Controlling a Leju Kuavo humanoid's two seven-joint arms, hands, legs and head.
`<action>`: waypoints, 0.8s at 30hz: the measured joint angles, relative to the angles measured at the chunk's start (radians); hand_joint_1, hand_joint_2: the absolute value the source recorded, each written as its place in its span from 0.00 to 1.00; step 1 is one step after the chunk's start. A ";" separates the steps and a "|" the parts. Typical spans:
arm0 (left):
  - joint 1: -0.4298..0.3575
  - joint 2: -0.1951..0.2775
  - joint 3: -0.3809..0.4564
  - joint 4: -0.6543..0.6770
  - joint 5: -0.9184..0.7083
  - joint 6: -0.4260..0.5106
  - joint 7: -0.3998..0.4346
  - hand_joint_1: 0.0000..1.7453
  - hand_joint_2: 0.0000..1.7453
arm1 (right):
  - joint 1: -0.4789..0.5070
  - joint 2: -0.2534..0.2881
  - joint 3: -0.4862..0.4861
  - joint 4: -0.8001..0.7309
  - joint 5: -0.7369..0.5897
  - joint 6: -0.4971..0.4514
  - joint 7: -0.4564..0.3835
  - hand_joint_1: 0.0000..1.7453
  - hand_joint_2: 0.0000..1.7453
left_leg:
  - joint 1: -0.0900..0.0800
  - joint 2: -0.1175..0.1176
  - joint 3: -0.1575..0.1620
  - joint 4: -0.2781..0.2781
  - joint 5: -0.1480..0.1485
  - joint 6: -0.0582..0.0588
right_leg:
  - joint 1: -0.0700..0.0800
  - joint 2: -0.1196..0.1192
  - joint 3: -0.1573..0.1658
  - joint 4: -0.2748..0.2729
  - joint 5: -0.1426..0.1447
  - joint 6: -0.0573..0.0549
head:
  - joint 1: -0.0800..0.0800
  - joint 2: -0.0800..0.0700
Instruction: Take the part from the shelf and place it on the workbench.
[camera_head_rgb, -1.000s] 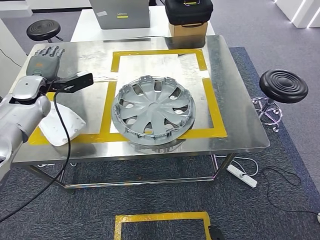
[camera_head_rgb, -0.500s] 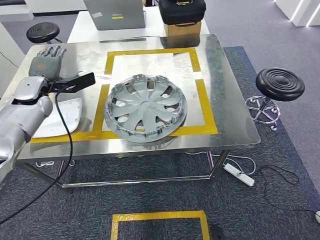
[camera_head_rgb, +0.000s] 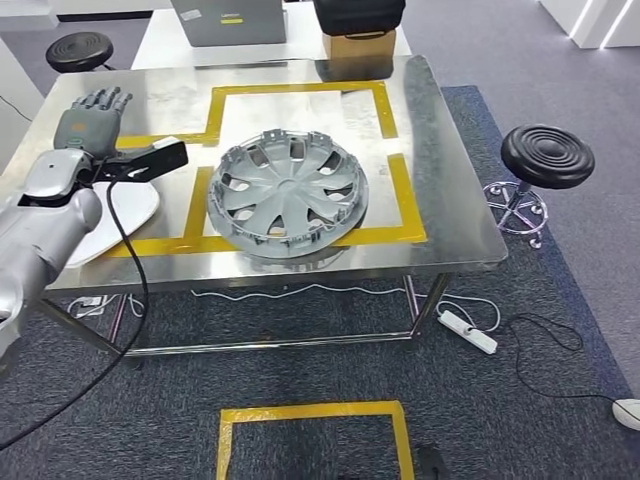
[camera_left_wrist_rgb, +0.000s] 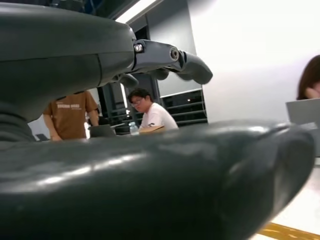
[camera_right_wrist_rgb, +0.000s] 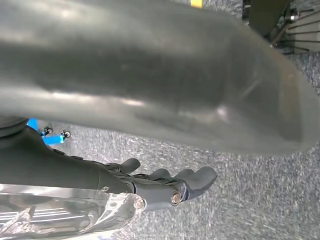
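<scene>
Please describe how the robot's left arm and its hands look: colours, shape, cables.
The left arm is silver with rounded shells. The left hand is grey with darker fingers; a black cable hangs from its wrist. The right hand has glossy dark fingers with metal screws.

Silver-shelled left arm (camera_head_rgb: 38, 235) ending in grey left hand (camera_head_rgb: 90, 115) with darker fingers (camera_left_wrist_rgb: 177, 60) pinned by bright screws, black cable (camera_head_rgb: 128, 270) trailing toward 6 o'clock.

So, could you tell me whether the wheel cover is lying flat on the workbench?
Yes, flat. The wheel cover rests on the workbench, its rim overlapping the yellow tape.
</scene>
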 joint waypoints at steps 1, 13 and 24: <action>0.001 -0.001 0.000 0.000 0.000 0.000 0.000 0.00 0.00 | 0.001 0.000 0.000 0.000 0.000 0.000 0.000 0.00 0.00 | -0.001 0.000 -0.006 -0.001 0.010 0.006 | -0.002 -0.001 0.000 -0.009 0.010 0.007 | 0.000 0.000; 0.041 0.009 0.007 0.001 0.009 0.007 0.000 0.00 0.00 | 0.002 0.000 0.000 0.000 -0.008 0.000 -0.001 0.00 0.00 | -0.010 0.002 -0.119 -0.003 0.123 0.026 | 0.020 -0.013 0.129 0.059 -0.153 -0.004 | 0.000 0.000; 0.098 0.045 0.040 0.003 0.055 0.022 0.007 0.00 0.00 | 0.004 0.000 0.000 0.000 -0.012 -0.001 -0.001 0.00 0.00 | -0.003 0.002 -0.181 0.251 -0.044 -0.028 | 0.011 -0.013 0.063 -0.005 -0.060 -0.043 | -0.008 0.000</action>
